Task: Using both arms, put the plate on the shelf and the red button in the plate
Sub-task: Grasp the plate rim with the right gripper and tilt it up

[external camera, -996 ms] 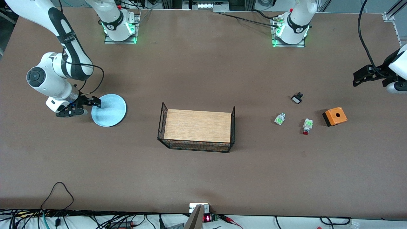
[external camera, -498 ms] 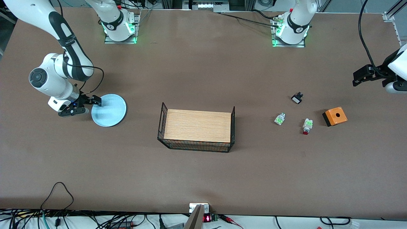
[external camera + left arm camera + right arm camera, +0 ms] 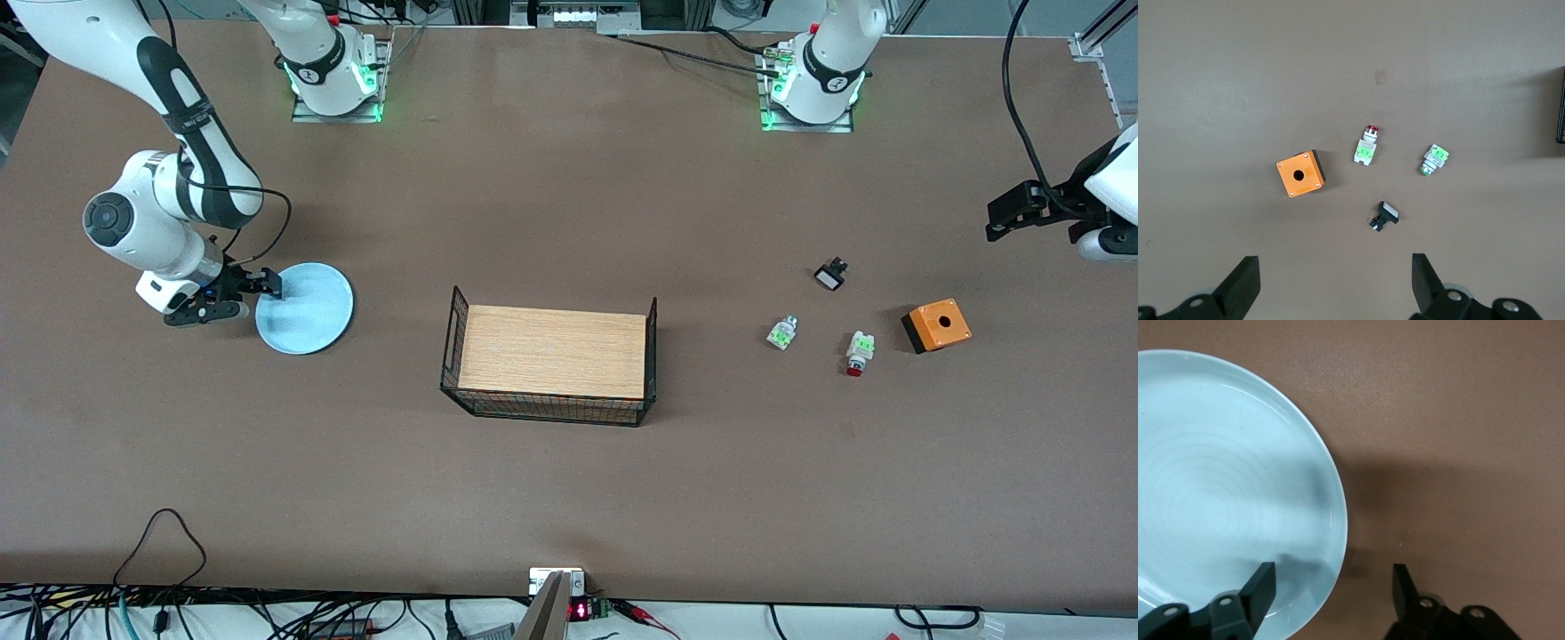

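Note:
The pale blue plate (image 3: pixel 307 308) lies flat on the table toward the right arm's end. My right gripper (image 3: pixel 249 297) is closing, low at its rim. In the right wrist view the plate's (image 3: pixel 1225 493) rim passes between the fingers of the right gripper (image 3: pixel 1335 577): one is over the plate, the other over bare table. The red button (image 3: pixel 858 351) lies on its side toward the left arm's end and also shows in the left wrist view (image 3: pixel 1366 145). My left gripper (image 3: pixel 1009 218) is open and empty, held high over the table, and waits (image 3: pixel 1333 267).
A wire basket (image 3: pixel 544 409) with a wooden board in it stands mid-table. Next to the red button lie an orange box with a hole (image 3: pixel 936 325), a white-green part without a red tip (image 3: pixel 781 332) and a small black-and-white part (image 3: pixel 830 274).
My right gripper has shifted slightly at the plate's rim and is closing. The plate and the left arm have not moved.

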Controlling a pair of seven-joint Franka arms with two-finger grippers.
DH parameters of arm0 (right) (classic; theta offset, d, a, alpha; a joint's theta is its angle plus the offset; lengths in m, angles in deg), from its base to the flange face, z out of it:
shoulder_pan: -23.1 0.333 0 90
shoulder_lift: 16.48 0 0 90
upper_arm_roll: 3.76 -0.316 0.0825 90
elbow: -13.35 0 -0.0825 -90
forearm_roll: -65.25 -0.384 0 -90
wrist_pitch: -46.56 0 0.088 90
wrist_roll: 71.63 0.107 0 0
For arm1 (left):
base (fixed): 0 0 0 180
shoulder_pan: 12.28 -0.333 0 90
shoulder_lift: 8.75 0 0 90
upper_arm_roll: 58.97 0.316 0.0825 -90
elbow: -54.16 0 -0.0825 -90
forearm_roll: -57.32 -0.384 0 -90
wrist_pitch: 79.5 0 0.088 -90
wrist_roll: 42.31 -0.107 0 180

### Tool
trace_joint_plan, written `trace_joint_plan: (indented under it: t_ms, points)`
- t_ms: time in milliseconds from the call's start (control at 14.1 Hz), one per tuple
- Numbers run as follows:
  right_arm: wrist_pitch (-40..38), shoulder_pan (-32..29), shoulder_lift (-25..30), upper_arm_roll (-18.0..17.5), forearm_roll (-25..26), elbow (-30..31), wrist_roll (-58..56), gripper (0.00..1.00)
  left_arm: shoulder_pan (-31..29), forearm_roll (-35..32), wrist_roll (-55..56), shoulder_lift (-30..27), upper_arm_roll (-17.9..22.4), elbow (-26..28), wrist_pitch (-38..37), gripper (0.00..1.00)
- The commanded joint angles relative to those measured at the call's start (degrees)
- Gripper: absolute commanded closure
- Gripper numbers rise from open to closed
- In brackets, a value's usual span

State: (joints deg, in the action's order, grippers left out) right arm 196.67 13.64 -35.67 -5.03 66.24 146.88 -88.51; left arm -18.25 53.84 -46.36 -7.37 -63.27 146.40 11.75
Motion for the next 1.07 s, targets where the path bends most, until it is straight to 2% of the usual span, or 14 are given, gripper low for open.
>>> trace_joint_plan:
  t_ms: [0,71,213,640,996]
  points:
    - [1.2,-0.7,-0.1,-0.5,0.6,0.4,-1.0,0.38,-0.5,1.0,-1.6,0.7,-0.3,-1.5,-1.1,0.0]
    - [1.2,-0.7,-0.1,-0.5,0.6,0.5,-1.4,0.5,-0.5,1.0,-1.5,0.7,-0.3,-1.5,-1.1,0.0]
    - [1.2,-0.5,-0.1,-0.5,0.6,0.6,-1.5,0.57,-0.6,1.0,-1.6,0.7,-0.3,-1.3,-1.2,0.0]
    - [1.2,-0.2,-0.5,-0.5,0.6,0.5,-1.6,0.99,-0.9,1.0,-1.6,0.7,-0.1,-1.5,-1.1,0.0]
    - [0.6,0.2,0.2,-0.5,0.6,0.4,-0.9,1.0,-0.9,0.9,-1.7,0.7,-0.2,-1.5,-1.1,0.0]
